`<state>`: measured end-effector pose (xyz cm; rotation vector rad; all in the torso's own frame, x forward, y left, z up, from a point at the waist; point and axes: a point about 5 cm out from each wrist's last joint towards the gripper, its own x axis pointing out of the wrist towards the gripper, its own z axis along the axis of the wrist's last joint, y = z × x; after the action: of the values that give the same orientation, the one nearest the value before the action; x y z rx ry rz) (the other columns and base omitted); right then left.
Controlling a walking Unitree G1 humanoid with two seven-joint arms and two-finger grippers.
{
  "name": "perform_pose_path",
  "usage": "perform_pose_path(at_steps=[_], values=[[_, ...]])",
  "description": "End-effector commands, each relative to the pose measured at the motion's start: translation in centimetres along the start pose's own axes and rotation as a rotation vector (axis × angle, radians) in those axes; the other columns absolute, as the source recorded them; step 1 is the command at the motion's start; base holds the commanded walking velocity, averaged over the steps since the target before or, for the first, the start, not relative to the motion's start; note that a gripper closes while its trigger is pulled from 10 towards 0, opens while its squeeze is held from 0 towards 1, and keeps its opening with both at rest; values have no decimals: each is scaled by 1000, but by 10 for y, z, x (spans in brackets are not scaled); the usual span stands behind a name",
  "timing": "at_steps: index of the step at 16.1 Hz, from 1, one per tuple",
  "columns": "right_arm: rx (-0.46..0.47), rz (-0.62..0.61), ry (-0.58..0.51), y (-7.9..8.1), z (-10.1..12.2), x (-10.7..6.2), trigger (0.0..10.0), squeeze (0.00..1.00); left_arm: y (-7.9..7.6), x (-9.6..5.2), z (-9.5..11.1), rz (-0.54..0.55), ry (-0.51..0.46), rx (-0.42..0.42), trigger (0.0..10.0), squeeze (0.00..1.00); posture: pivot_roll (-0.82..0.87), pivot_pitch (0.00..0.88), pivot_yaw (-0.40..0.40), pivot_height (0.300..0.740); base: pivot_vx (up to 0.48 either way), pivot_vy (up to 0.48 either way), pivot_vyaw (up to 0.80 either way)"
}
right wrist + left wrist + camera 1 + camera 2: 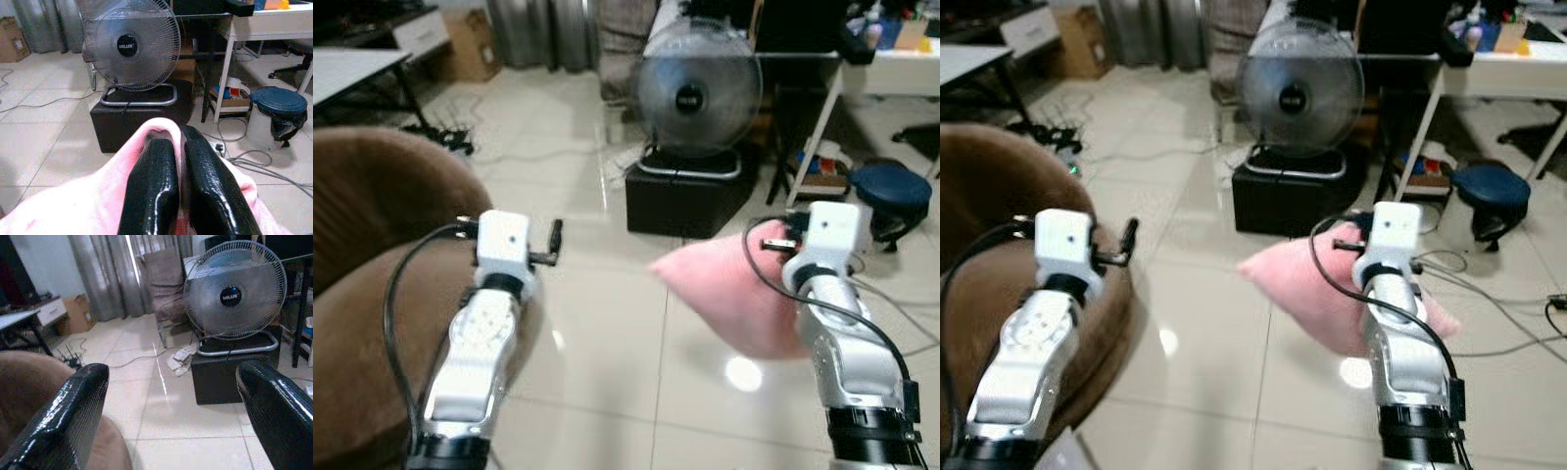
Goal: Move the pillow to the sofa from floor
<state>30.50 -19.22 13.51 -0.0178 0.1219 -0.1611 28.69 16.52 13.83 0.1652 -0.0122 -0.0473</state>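
Sofa (372,294): brown, rounded, at the near left of the scene; we see its arm and seat edge, with nothing pink on it. It is where the pillow is to go.

Floor (607,333): pale glossy tile, running from near us to the far wall, with cables trailing across it at far left and at right.

Fan (698,88): round grille, standing on a black box (685,201) at far centre. A white desk (1508,73) stands at far right, with a dark bin (891,201) under its near side.

Pillow (734,289): pink, soft, held up off the floor at centre right, between us and the black box. We judge it hangs from one pinched edge; the eye views are slightly blurred, so its lower corner may be close to the tile.

Right gripper (181,191): its two black fingers are pressed together on a fold of the pillow's edge.

Left gripper (171,416): raised over the sofa's near edge, fingers spread wide, holding nothing.

Progress, as we judge it: the pick-up is done. What is left is carrying the pillow leftward across to the sofa, setting it on the seat and letting go.
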Motion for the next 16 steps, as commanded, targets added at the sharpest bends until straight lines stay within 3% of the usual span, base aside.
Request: perform_pose_path(at_steps=[1,16], values=[[-6,-21,-58,-6,11,1,10000,0,-5,1,3,-16,-8,-1,10000,0,-87,0,56,740,382,0,0],[-16,-6,-50,-4,6,-1,10000,0,-5,-2,2,-27,-5,9,10000,0,-92,0,64,740,390,0,0]])
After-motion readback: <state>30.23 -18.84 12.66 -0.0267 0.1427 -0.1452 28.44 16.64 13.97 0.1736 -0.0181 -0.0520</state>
